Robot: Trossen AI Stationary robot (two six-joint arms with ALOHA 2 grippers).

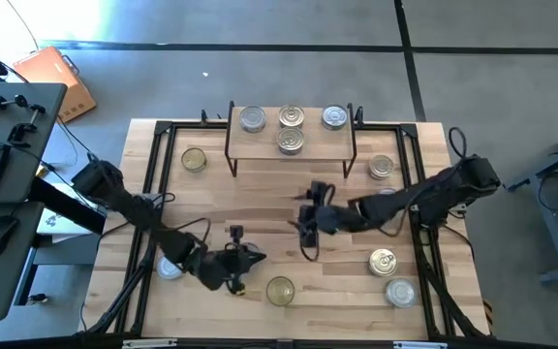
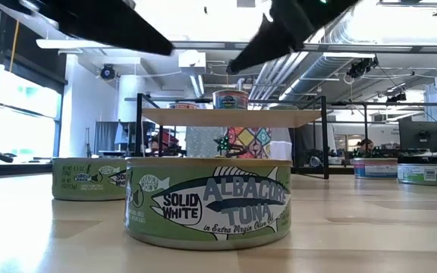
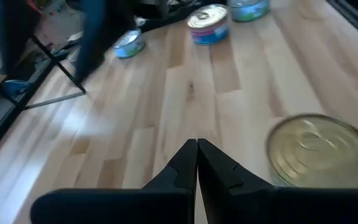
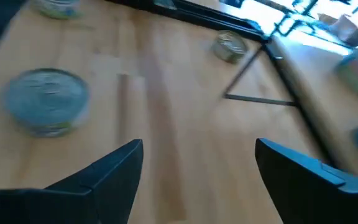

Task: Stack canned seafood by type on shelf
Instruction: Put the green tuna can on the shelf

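Observation:
Four silver-topped tins (image 1: 291, 142) stand on the light-wood shelf (image 1: 260, 145) at the table's far edge; the low view shows one on the shelf (image 2: 231, 99). Loose tins rest on their bases on the table: gold-topped ones (image 1: 280, 290) (image 1: 194, 160) and silver ones (image 1: 384, 262) (image 1: 401, 291) (image 1: 382, 168) (image 1: 170, 269). My left gripper (image 1: 245, 260) (image 3: 197, 163) is shut, hovering just left of the near gold tin (image 3: 319, 149). My right gripper (image 1: 308, 228) (image 4: 197, 149) is open above bare wood at the table's middle, holding nothing.
A black metal frame (image 1: 153, 184) runs along the table's left, right and far sides. The shelf's thin black legs (image 4: 253, 96) stand on the wood. A green-labelled tuna tin (image 2: 209, 201) sits close to the low camera, another (image 2: 89, 178) left of it.

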